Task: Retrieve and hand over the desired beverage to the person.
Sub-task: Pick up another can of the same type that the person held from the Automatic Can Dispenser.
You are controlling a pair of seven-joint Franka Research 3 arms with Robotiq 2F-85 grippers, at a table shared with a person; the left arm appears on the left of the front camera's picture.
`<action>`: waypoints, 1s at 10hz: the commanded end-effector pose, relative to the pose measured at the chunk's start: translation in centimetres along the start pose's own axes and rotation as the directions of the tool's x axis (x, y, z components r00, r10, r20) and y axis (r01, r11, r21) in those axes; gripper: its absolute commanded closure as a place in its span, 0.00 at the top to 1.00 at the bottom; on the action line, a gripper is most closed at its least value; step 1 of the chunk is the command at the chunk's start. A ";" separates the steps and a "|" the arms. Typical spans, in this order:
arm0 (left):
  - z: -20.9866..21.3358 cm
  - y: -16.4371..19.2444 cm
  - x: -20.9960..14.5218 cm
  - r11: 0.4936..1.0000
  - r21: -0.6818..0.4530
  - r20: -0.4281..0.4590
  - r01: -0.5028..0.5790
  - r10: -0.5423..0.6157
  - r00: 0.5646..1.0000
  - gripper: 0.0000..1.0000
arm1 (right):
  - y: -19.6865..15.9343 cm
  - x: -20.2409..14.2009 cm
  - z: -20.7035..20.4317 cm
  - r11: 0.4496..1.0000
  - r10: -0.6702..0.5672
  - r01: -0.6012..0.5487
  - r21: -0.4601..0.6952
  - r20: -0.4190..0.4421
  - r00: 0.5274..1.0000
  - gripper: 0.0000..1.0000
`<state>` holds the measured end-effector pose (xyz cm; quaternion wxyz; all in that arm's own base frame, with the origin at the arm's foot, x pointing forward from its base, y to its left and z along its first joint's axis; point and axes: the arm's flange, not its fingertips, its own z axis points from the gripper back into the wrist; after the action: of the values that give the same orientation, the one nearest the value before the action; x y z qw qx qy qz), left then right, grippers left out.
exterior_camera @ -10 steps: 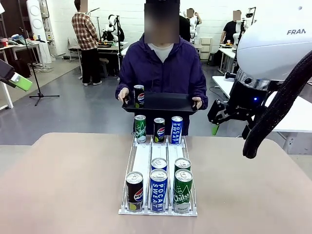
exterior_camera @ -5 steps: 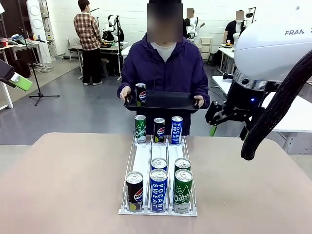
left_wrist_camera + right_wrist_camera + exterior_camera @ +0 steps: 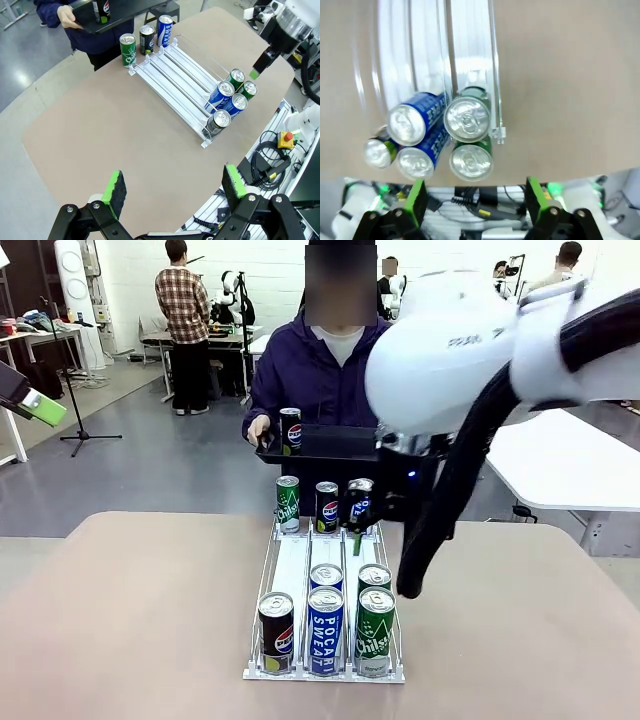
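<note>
The person (image 3: 320, 370) stands at the far side in a dark hooded jacket, holding a black tray (image 3: 335, 445) with one Pepsi can (image 3: 290, 430) on it. Beverage cans stand at a white wire rack (image 3: 290, 570): green, Pepsi and blue ones on the table just beyond the far end, several more at the near end (image 3: 325, 630). My right gripper (image 3: 362, 538) hangs open over the rack's right lane. In its own view the open right gripper (image 3: 475, 197) looks down on the near green cans (image 3: 468, 119). My left gripper (image 3: 174, 185) is open and empty, high off the table's left side.
The rack lies lengthwise along the middle of the tan table (image 3: 130, 610). My right arm's white body (image 3: 450, 340) and its black cable cover the person's left side. Other people and tables stand far behind.
My right arm has swung from the right side across to the middle, bringing its gripper over the rack. The left arm, the cans and the tray have stayed put.
</note>
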<state>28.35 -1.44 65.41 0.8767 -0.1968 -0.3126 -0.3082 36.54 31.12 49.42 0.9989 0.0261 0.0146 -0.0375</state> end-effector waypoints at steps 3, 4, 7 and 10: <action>0.0 0.0 0.1 1.000 -0.002 -0.008 -0.003 0.003 1.000 1.00 | 2.1 1.1 -2.7 0.994 -0.056 0.060 -0.088 0.043 0.998 1.00; 0.0 0.0 0.1 1.000 -0.002 -0.008 -0.003 0.003 1.000 1.00 | 2.2 1.0 -3.1 0.994 -0.052 0.055 -0.095 0.031 0.998 1.00; 0.0 0.0 0.1 1.000 -0.002 -0.008 -0.003 0.003 1.000 1.00 | 1.6 0.9 -2.9 0.996 -0.028 0.029 -0.081 0.014 1.000 1.00; 0.0 0.0 0.1 1.000 -0.002 -0.008 -0.003 0.003 1.000 1.00 | 1.6 0.9 -2.9 0.996 -0.028 0.029 -0.081 0.014 1.000 1.00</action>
<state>28.36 -1.44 65.41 0.8767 -0.1968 -0.3126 -0.3081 37.43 32.82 46.53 0.9982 -0.0135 0.0115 -0.0566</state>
